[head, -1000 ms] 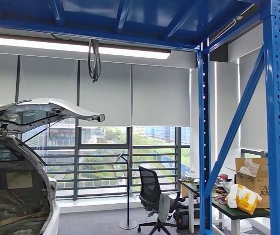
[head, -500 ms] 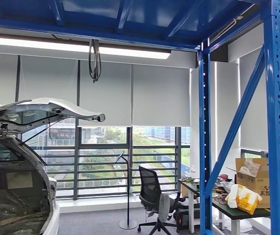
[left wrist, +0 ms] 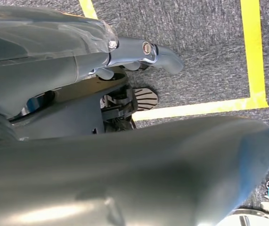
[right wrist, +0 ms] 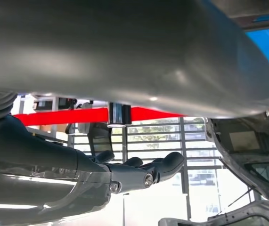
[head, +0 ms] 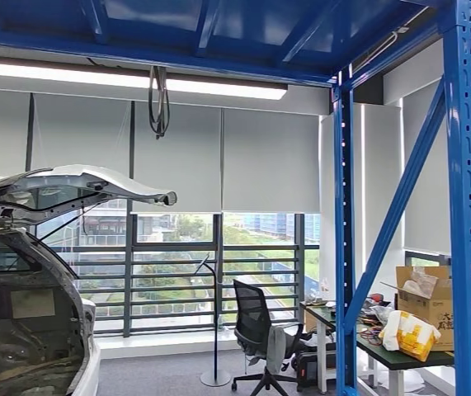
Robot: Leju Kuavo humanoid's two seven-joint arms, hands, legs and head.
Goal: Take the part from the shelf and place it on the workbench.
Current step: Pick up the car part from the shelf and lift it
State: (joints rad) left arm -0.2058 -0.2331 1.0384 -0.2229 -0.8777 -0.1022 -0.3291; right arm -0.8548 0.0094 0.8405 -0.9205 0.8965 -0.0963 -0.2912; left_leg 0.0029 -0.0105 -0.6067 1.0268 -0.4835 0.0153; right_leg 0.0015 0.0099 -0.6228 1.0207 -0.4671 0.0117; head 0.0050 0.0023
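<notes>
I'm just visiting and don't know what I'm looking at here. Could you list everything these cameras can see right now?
Rack frame: one, blue, right side and overhead.
Car: one, white, tailgate raised, at left.
Ceiling light: one long strip, white, under the blue beam.
Cables: one dark bundle, hanging from the top.
Roller blinds: grey, half down over the windows.
Office chair: one, black, with a grey garment on it, by the window.
Desk: one, dark top, cluttered, lower right.
Cardboard box: one, brown, on the desk.
Yellow-and-white bag: one, on the desk.
Floor tape: yellow lines on grey carpet.
Left hand: grey, holding nothing, above the floor.
Right hand: grey, holding nothing.
</notes>
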